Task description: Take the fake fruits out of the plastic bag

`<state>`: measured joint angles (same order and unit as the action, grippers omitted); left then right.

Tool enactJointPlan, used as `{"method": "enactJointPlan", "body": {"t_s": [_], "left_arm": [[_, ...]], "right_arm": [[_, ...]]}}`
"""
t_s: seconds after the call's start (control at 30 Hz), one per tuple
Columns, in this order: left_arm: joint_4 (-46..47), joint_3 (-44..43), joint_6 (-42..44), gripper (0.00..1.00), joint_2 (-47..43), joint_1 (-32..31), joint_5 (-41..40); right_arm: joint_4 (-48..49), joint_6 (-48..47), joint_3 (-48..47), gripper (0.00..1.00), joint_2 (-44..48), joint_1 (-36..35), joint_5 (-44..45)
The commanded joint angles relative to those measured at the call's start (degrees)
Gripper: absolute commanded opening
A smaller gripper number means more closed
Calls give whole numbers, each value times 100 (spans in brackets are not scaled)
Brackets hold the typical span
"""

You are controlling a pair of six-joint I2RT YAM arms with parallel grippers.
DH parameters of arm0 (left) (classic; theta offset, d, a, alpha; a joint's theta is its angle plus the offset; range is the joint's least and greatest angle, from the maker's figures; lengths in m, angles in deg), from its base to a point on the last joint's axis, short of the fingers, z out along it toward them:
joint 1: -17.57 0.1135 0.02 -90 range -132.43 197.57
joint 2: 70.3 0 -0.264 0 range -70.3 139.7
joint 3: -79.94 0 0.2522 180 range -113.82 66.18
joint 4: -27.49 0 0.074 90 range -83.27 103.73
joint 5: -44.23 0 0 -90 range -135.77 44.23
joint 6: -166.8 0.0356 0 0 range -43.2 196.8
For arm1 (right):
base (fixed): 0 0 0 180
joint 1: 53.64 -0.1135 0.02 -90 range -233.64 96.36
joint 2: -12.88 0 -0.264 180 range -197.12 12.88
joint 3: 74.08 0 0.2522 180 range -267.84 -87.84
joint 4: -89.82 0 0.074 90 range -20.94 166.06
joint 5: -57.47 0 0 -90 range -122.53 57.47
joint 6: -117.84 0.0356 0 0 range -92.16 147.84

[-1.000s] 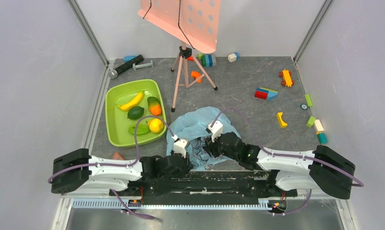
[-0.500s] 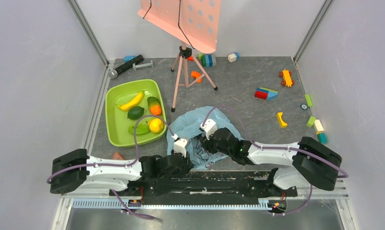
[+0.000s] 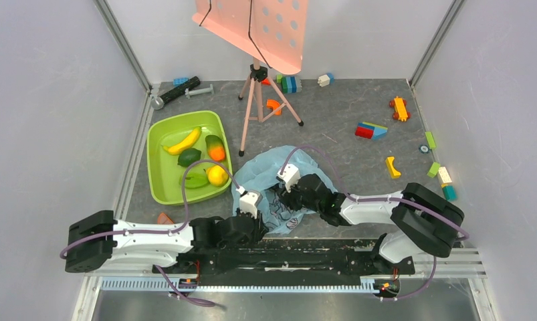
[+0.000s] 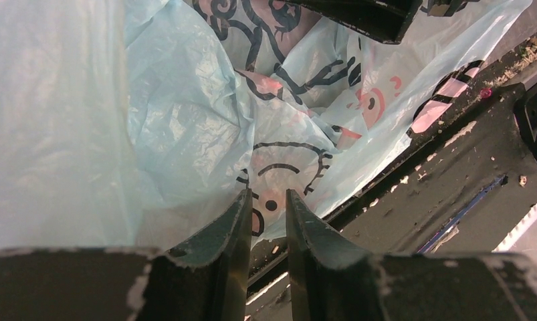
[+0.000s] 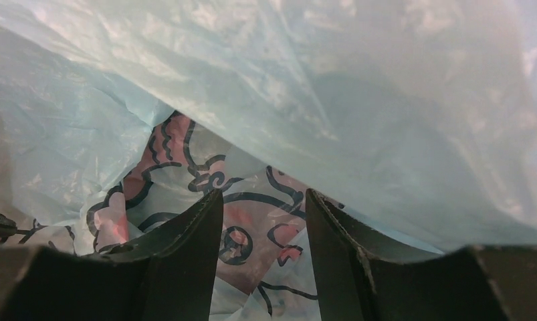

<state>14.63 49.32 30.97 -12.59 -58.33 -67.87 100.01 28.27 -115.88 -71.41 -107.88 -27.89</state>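
Identify the left arm (image 3: 152, 239) and right arm (image 3: 369, 208) by their white link shells, black joint housings and black base blocks. Each carries a looping lavender cable (image 3: 184, 194) and a white camera module (image 3: 250, 199). Note that the fingers (image 4: 219, 254) are dark wedges with chipped, scuffed edges.

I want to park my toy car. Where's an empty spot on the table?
Bare table lies between the tripod and the red-and-blue bricks, and between the plastic bag and the yellow brick. Crowded: the front, where the left tool and right tool are at the bag, the green tub of fake fruits, and the right-edge bricks.
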Motion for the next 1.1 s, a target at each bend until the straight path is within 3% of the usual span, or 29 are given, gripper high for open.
{"method": "enactJointPlan", "body": {"t_s": [0.0,0.8,1.07], "left_arm": [[-56,-69,-225,31,-145,-31,-268],[-1014,69,-511,29,-1040,-45,-486],[-1277,14,-524,29,-1244,-42,-558]], "right_arm": [[646,-141,-99,51,-100,75,-252],[1375,-696,-723,44,-1314,393,-813],[1467,-693,-902,28,-1548,471,-907]]}}
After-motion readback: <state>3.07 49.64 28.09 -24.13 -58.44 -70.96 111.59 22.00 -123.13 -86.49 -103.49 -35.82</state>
